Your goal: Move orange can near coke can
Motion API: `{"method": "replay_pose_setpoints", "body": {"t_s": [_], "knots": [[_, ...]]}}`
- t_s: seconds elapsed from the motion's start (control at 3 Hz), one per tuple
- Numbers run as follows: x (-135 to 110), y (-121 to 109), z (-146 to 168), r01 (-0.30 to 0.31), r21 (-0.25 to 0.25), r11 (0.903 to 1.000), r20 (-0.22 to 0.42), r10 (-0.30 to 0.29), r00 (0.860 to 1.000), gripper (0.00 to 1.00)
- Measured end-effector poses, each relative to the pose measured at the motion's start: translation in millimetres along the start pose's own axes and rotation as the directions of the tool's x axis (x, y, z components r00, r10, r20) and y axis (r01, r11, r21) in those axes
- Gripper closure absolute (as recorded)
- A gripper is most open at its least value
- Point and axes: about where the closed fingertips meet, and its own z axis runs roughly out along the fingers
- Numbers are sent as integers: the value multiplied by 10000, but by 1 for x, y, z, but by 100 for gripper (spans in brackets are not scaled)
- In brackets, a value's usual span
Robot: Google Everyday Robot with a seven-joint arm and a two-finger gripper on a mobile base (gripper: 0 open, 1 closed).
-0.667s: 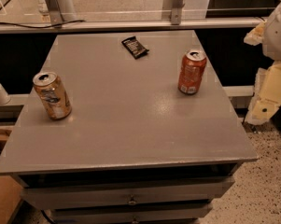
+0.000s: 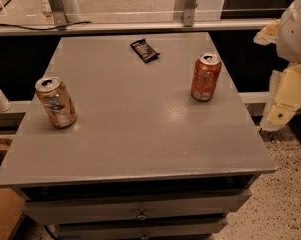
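The orange can (image 2: 56,103) is pale orange-gold with a whitish and dark picture. It stands upright near the left edge of the grey table (image 2: 140,134). The coke can (image 2: 206,77) is deep red-orange with a silver top and stands upright near the right edge, further back. The two cans are far apart, with most of the table's width between them. My gripper (image 2: 286,100) shows as a cream-coloured part at the right edge of the view. It is off the table's right side, to the right of the coke can, and holds nothing that shows.
A black snack wrapper (image 2: 144,50) lies flat at the table's back middle. A rail with metal posts (image 2: 189,4) runs behind the table. Drawers (image 2: 140,211) sit under the front edge. A cardboard box (image 2: 2,214) is at the lower left, on speckled floor.
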Motion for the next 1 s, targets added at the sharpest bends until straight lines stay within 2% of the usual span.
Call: {"method": "replay_pose_setpoints", "body": {"t_s": [0.33, 0.67, 1.0], "knots": [[-39, 1, -7, 1155, 164, 9932, 545, -1162, 9917, 0], [-83, 5, -15, 2382, 508, 9699, 1077, -2424, 9642, 0], [-137, 17, -30, 3594, 1077, 9270, 1629, -3730, 9134, 0]]}}
